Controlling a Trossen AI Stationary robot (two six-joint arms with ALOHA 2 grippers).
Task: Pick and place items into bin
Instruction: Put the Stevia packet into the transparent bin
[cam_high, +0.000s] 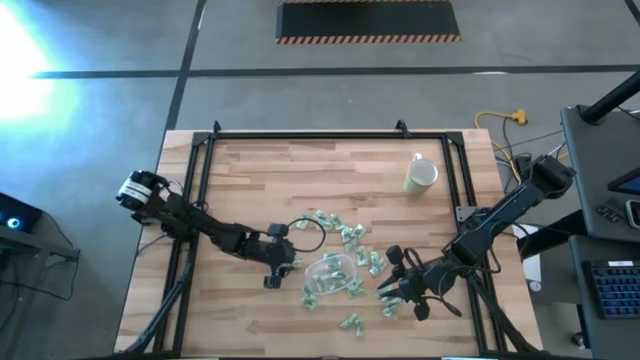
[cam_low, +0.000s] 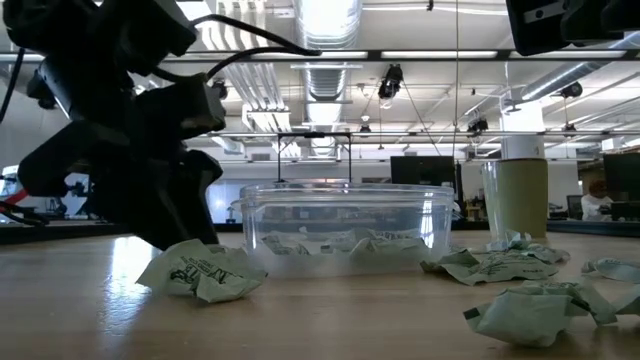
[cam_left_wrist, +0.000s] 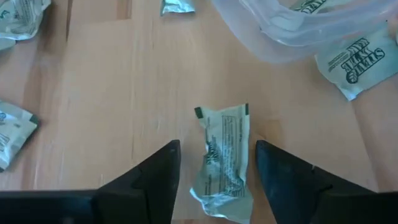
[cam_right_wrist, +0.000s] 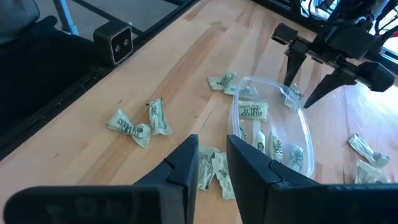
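Fingers of the left gripper (cam_left_wrist: 217, 168) stand spread, a crinkly pale-green wrapped packet (cam_left_wrist: 222, 160) lying on the wood between them, apart from both. Just beyond their tips sits the shallow clear plastic oval bin (cam_left_wrist: 298, 31). The right gripper's (cam_right_wrist: 211, 163) fingers stand narrowly parted above scattered packets, gripping nothing visible.

The left arm (cam_high: 205, 228) reaches in from the counter's left edge, stretched low toward the middle, its wrist bent down. The left gripper (cam_left_wrist: 216, 163) hangs low over the counter, jaws spread wide, pointing down. The right arm (cam_high: 500, 215) comes in from the right edge, folded at the elbow and slanting down toward the counter's near edge. The right gripper (cam_right_wrist: 213, 155) hangs well above the counter there, jaws drawn close together with a narrow gap between them, holding nothing visible.
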